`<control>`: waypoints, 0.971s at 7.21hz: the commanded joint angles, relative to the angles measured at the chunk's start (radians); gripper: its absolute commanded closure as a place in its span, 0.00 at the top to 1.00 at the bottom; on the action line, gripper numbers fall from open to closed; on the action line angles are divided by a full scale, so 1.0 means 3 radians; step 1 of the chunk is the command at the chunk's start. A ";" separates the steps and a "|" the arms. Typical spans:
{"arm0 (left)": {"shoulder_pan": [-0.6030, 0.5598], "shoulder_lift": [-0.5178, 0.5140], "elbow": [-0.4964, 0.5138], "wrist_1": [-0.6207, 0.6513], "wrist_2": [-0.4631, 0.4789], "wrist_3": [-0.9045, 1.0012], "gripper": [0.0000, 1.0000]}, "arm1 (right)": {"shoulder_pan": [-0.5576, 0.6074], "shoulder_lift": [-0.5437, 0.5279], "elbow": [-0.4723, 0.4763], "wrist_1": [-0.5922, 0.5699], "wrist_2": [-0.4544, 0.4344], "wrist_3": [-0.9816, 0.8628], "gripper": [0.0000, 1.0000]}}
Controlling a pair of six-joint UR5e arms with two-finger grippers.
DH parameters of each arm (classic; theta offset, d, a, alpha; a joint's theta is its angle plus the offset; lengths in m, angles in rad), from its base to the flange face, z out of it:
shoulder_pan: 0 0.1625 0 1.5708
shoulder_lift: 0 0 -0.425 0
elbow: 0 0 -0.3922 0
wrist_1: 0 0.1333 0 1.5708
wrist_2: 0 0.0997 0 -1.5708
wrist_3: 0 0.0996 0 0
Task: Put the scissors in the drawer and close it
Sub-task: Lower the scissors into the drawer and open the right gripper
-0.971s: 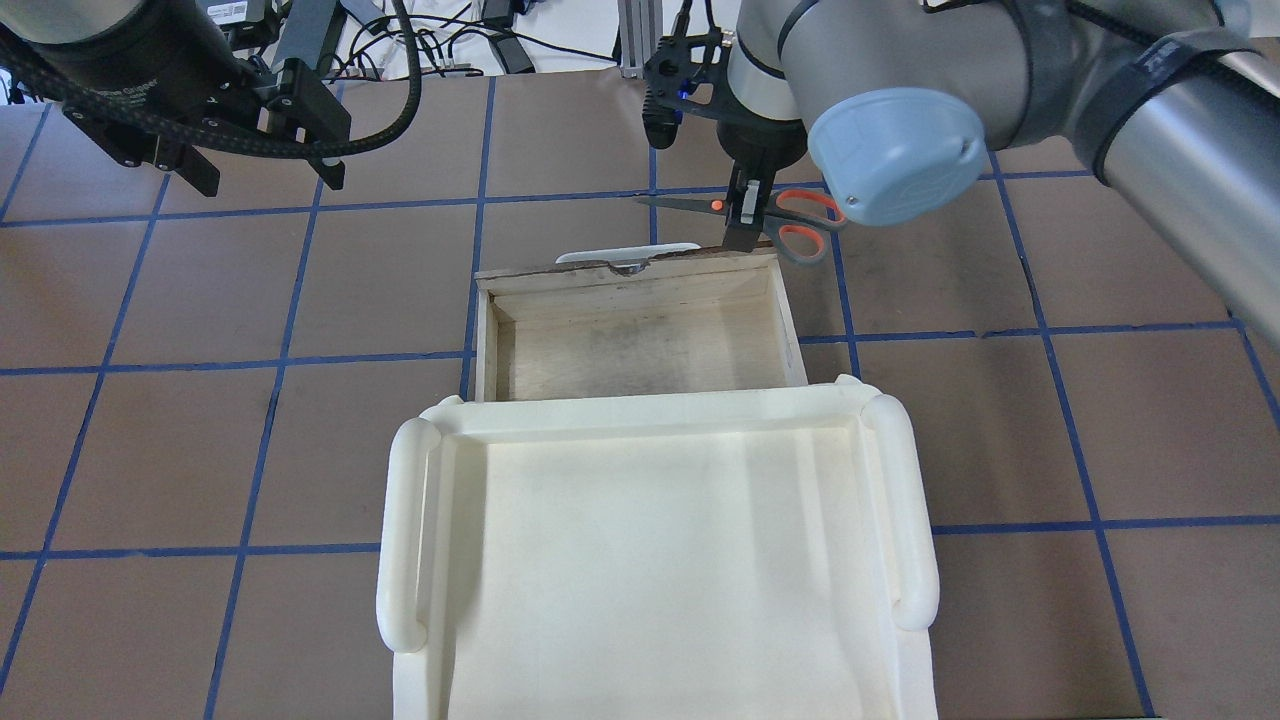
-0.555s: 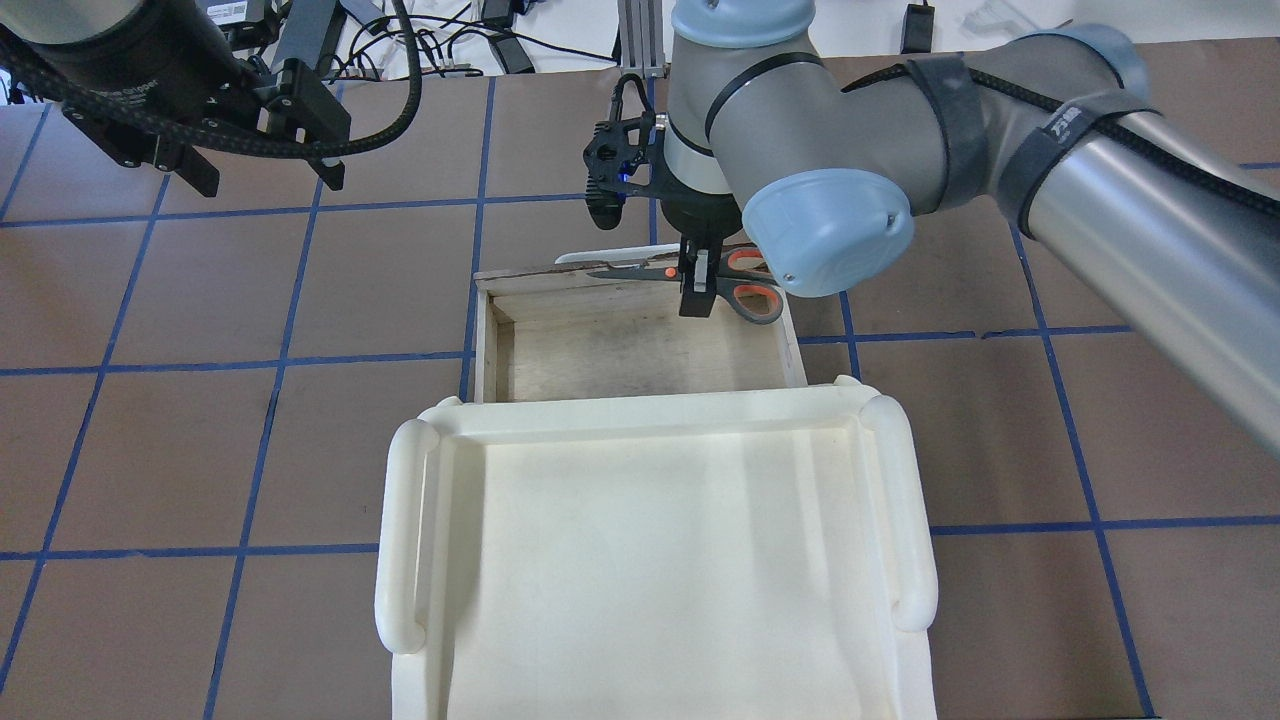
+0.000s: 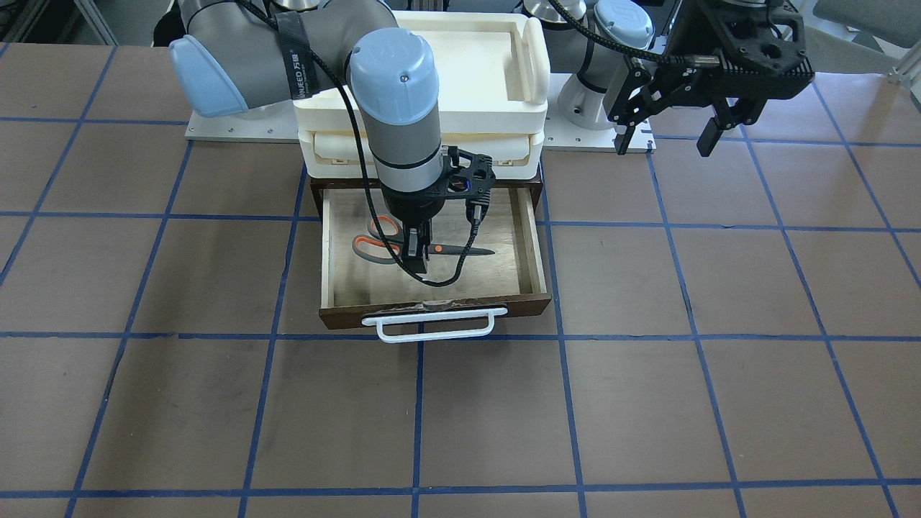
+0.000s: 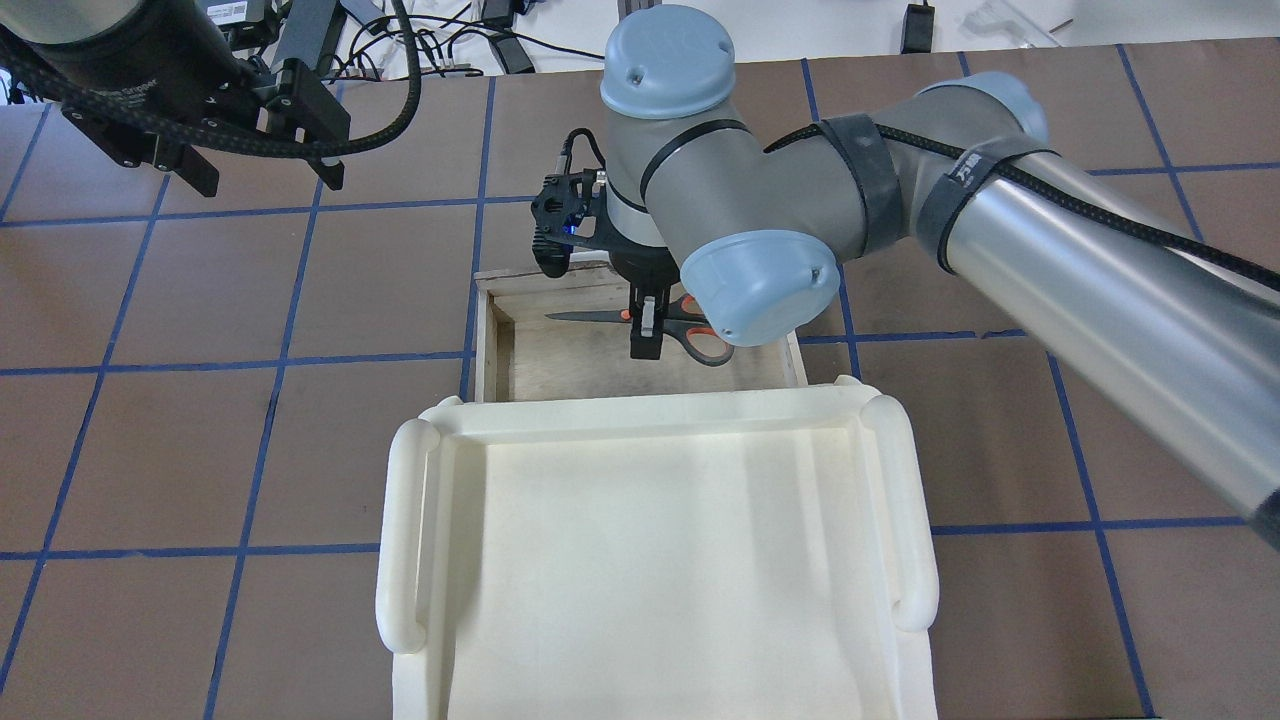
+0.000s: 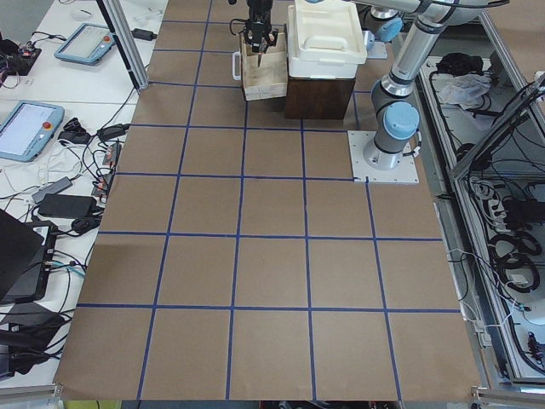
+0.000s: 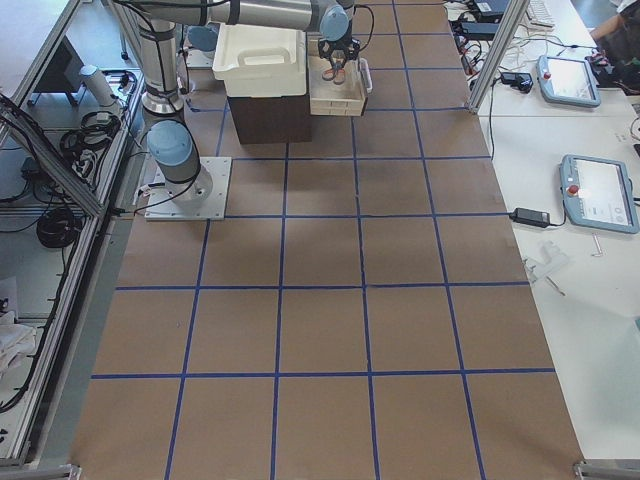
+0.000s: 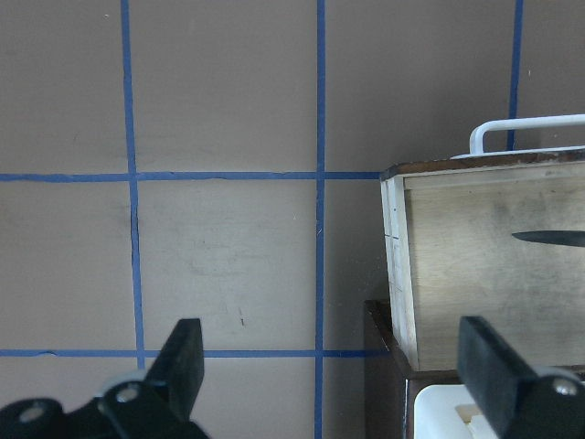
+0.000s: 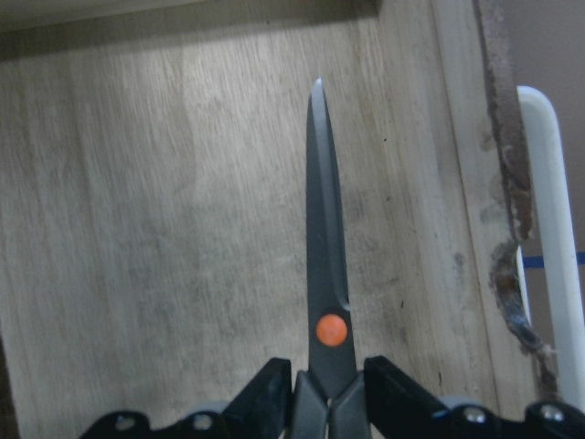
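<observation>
The scissors (image 4: 585,316), with dark handles lined orange, are held at the pivot by my right gripper (image 4: 645,340), which is shut on them. They hang level over the pale floor of the open drawer (image 4: 487,340), blades toward my left. The front view shows the scissors (image 3: 370,248), the right gripper (image 3: 417,262) and the drawer's dark-brown front (image 3: 504,306) with its white handle (image 3: 432,332). In the right wrist view the blades (image 8: 327,274) point along the drawer floor (image 8: 137,229). My left gripper (image 4: 270,180) is open and empty, raised left of the drawer.
A white plastic tray unit (image 4: 400,540) sits on the cabinet above the drawer's rear. The left wrist view shows the drawer's side wall (image 7: 402,265) and brown table with blue grid lines (image 7: 228,265). Cables and devices lie beyond the table's far edge.
My right gripper has carried the scissors from beyond the drawer's front, back over its edge and down into the drawer's interior. The left arm has not moved.
</observation>
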 commanded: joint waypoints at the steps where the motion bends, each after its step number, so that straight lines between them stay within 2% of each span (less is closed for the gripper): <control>1: -0.0002 0.0000 0.0000 0.0000 0.0000 0.0000 1.00 | 0.0023 0.0026 0.0125 -0.0141 0.0003 0.0025 0.00; 2: 0.0003 0.0000 0.0000 0.0000 0.0000 0.0000 1.00 | 0.0023 0.0036 0.0130 -0.0141 0.0003 0.0025 0.00; 3: -0.0002 0.0000 0.0000 0.0000 0.0000 0.0000 1.00 | 0.0023 0.0076 0.0130 -0.0136 0.0003 0.0025 0.07; 5: -0.0002 0.0005 0.0000 0.0000 0.0000 0.0000 1.00 | 0.0018 0.0056 0.0080 -0.0136 0.0073 0.0046 1.00; 6: -0.0002 0.0005 0.0000 0.0000 0.0000 0.0000 1.00 | 0.0003 0.0041 0.0008 -0.0125 0.0185 0.0061 1.00; 7: -0.0002 0.0005 0.0000 0.0000 0.0000 0.0000 1.00 | -0.0094 0.0026 -0.0230 0.0006 0.0171 0.0051 1.00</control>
